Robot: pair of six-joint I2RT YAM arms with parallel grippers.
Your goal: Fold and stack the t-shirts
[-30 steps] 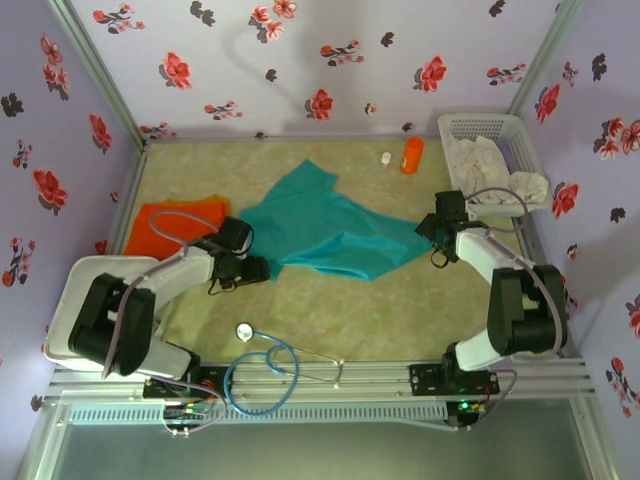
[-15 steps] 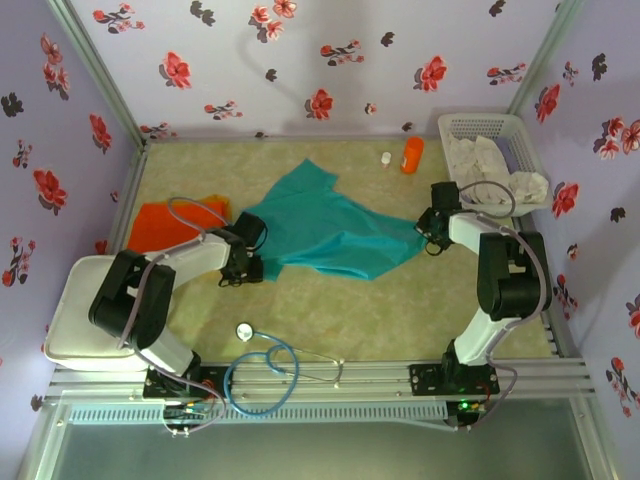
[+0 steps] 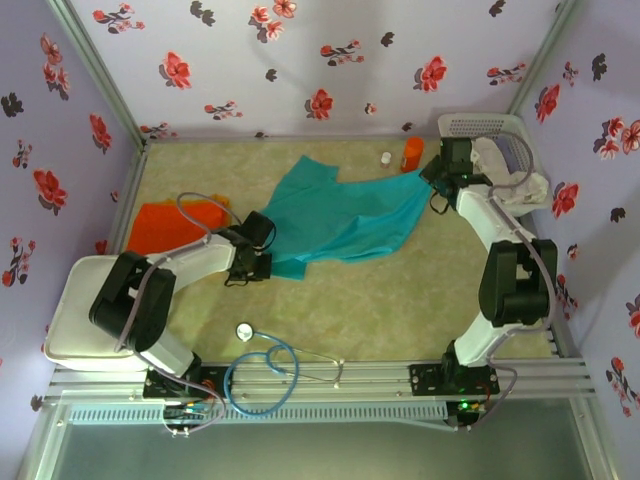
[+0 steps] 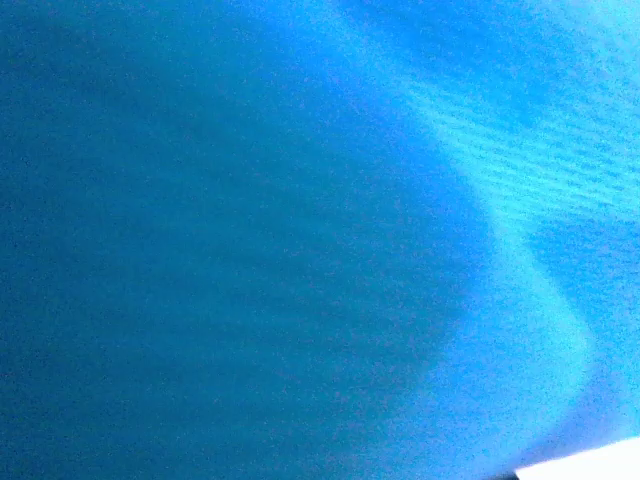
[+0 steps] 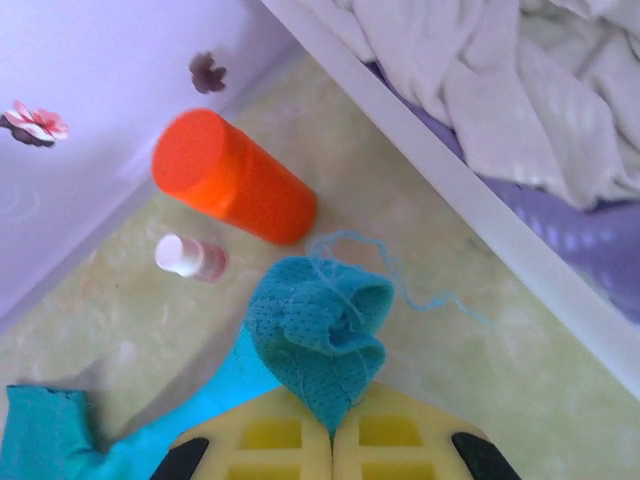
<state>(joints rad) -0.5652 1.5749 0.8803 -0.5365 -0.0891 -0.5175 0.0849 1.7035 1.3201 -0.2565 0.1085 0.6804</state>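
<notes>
**Teal t-shirt gripped at two corners**

The right gripper, just left of the white basket, pinches one corner. The left gripper, well left of the basket, is clenched on the opposite corner. The orange t-shirt lies farthest from the basket.

**Flowered walls around a pale green table**

The back wall, left wall and right wall are papered in pale lilac, scattered with red blossoms and smaller dark ones. Slim metal posts, one on the left and one on the right, run along the two rear corners. The table is covered in a mottled yellow-green mat that reaches the foot of all three walls. A ribbed aluminium rail spans its near edge. The light is soft and even, and a faint grey shadow lies high on the back wall.
</notes>
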